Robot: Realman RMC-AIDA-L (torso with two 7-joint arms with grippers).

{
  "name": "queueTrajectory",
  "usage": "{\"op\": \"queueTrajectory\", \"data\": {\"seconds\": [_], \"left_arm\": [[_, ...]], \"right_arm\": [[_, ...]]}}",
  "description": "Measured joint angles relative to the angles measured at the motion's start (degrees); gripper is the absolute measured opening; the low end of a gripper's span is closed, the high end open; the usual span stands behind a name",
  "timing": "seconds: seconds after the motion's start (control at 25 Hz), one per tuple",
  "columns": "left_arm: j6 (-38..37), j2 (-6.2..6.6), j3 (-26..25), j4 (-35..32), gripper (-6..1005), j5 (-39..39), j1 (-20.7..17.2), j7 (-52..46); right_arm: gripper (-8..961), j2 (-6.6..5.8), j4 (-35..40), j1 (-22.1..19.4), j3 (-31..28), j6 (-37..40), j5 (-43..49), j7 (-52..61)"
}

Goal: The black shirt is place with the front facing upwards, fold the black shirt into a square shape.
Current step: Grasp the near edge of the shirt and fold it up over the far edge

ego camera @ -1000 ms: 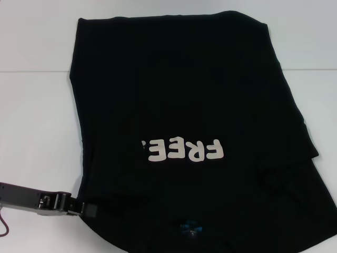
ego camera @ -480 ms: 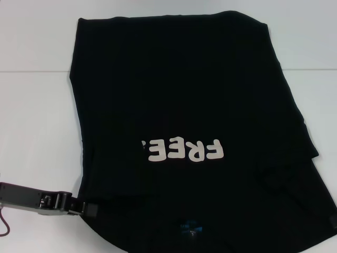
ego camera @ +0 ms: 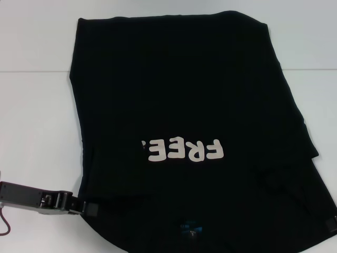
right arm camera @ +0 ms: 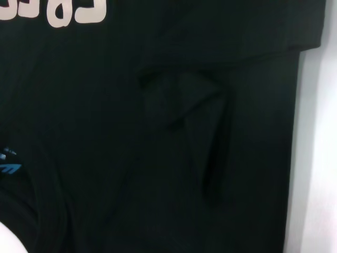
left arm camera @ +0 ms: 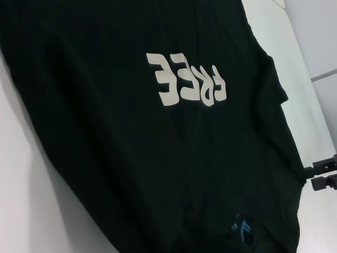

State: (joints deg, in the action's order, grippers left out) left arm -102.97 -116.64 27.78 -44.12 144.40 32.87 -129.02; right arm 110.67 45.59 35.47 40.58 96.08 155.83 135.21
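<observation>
**Both grippers at the near shoulders of the black shirt**

I see the black shirt (ego camera: pixel 189 105) spread on a white table (ego camera: pixel 31 116), its sides already folded inward so it forms a long panel. The cream "FREE" lettering (ego camera: pixel 184 150) faces up and reads upside down to me, and the blue neck label (ego camera: pixel 190 228) lies at the edge nearest the robot.

My left gripper (ego camera: pixel 90 209) is held a little above the table at the shirt's near left edge, its tip touching the cloth. I cannot tell whether its fingers are parted or closed. My right gripper (ego camera: pixel 331 223) just shows at the near right edge of the shirt; in the left wrist view its two fingers (left arm camera: pixel 322 164) stand partly open beside the hem, holding nothing.

I judge the step in hand is taking hold of the collar end. The next move calls for both claws to hold the near corners evenly and carry them toward the far hem, keeping the fold straight.
</observation>
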Motion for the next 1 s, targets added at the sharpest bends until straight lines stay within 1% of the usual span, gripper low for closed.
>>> {"op": "queueTrajectory", "data": {"seconds": [0.2,0.6,1.0], "left_arm": [[0.3,0.00,0.0,0.0,44,0.0,0.0,0.0],[0.4,0.09,0.0,0.5,45,0.0,0.0,0.0],[0.5,0.10,0.0,0.5,45,0.0,0.0,0.0]], "right_arm": [[624,0.02,-0.1,0.0,0.0,-0.3,0.0,0.0],[625,0.68,-0.5,0.9,0.0,-0.3,0.0,0.1],[625,0.67,-1.7,1.4,0.1,-0.5,0.7,0.0]]}}
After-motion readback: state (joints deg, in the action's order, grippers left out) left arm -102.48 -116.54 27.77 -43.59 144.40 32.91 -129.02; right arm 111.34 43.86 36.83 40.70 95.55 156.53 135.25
